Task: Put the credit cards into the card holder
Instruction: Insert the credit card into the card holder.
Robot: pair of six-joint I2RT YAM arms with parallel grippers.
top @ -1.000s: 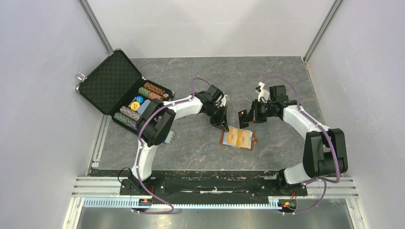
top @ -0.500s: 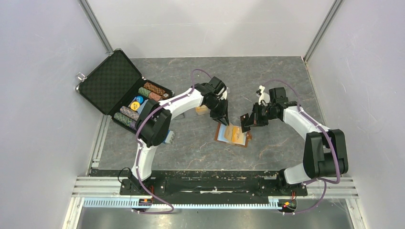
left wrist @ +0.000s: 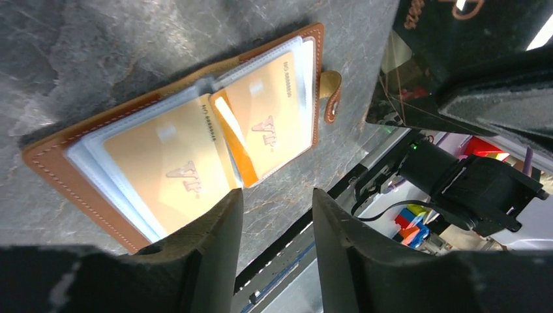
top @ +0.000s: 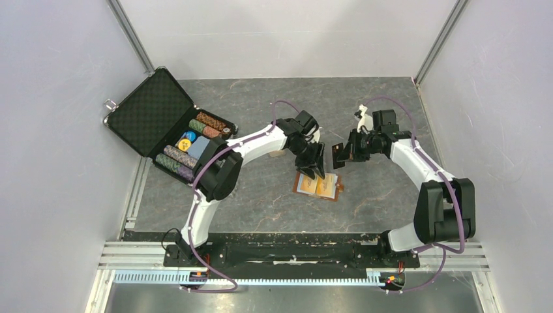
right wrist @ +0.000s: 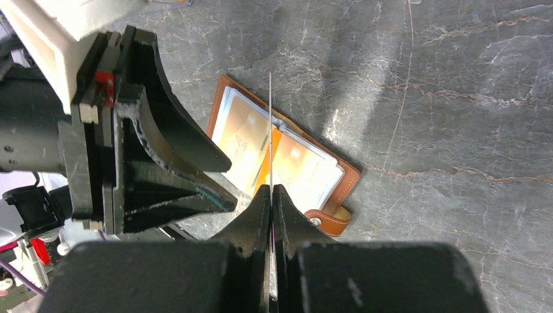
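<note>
The card holder lies open on the table; it is tan leather with clear sleeves holding orange credit cards. My left gripper hovers just above the middle of its far edge, open and empty; in the left wrist view its fingers frame the wallet's lower edge. My right gripper is shut on a dark credit card, held upright above and to the right of the wallet. In the right wrist view the card shows edge-on over the card holder, whose snap tab lies open.
An open black briefcase with rows of poker chips stands at the back left. A small tan flat thing lies partly under the left arm. Grey walls close in both sides.
The wallet has shifted a little left. My left gripper has moved right, over the wallet. My right gripper dipped towards the wallet with the dark card, then drew back up and right.
</note>
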